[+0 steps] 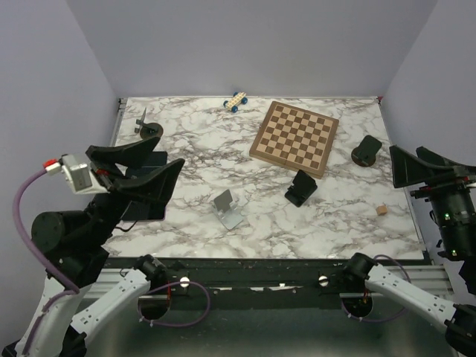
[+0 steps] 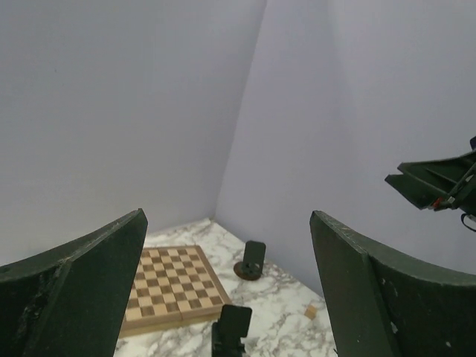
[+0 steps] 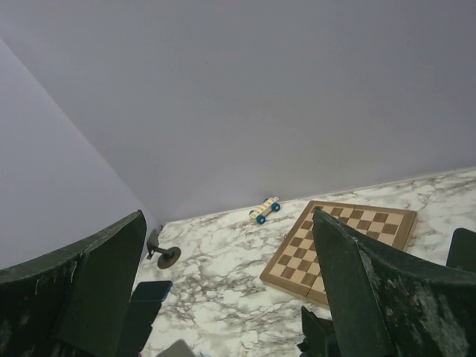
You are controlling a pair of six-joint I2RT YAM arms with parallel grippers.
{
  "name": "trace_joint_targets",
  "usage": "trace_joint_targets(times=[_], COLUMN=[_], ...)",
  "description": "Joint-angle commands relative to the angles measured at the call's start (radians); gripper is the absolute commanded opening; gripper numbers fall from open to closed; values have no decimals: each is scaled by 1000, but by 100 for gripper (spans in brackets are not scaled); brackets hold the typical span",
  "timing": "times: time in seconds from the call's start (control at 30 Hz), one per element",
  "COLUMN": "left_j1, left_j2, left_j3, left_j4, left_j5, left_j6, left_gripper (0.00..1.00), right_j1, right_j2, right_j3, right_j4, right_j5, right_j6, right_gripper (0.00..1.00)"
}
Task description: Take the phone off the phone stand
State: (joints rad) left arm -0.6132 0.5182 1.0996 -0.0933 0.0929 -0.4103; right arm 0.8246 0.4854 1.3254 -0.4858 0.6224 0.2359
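The phone [image 1: 146,208] is a dark blue slab at the table's left edge, mostly covered in the top view by my left gripper [image 1: 171,149]. In the right wrist view the phone [image 3: 151,291] shows tilted. My left gripper [image 2: 227,216] hangs above it, jaws wide open and empty, looking across the table. My right gripper [image 1: 395,167] is raised off the table's right edge, also open and empty [image 3: 228,213]. It appears at the right of the left wrist view as well [image 2: 431,182].
A chessboard [image 1: 294,137] lies at the back right. Empty stands: a silver one [image 1: 228,208] mid-table, a black one [image 1: 300,188], a round-based one [image 1: 366,151] at the right and another [image 1: 149,128] at the back left. A toy car [image 1: 236,102] and a wooden cube [image 1: 381,210] also lie on the table.
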Motion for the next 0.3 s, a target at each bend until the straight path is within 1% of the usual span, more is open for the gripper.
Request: trace_joint_targets(times=[0.0, 0.03, 0.07, 0.2, 0.27], left_j1=[-5, -5, -5, -4, -5], left_j2=[-60, -75, -86, -100, -93], left_j3=[-12, -18, -28, -44, -44], left_j4=[66, 75, 91, 95, 72], left_j5=[-14, -28, -37, -64, -63], left_j6=[92, 95, 101, 111, 111], left_gripper=[99, 99, 99, 99, 98], right_j1=[4, 4, 4, 4, 4], right_j2=[-50, -60, -72, -101, -110], right_j3=[-61, -33, -88, -136, -138], right_j4=[68, 80, 89, 128, 134], right_j5=[6, 11, 17, 50, 18], right_j6=[-40, -44, -46, -46, -56], right_gripper=[100, 100, 100, 100, 100])
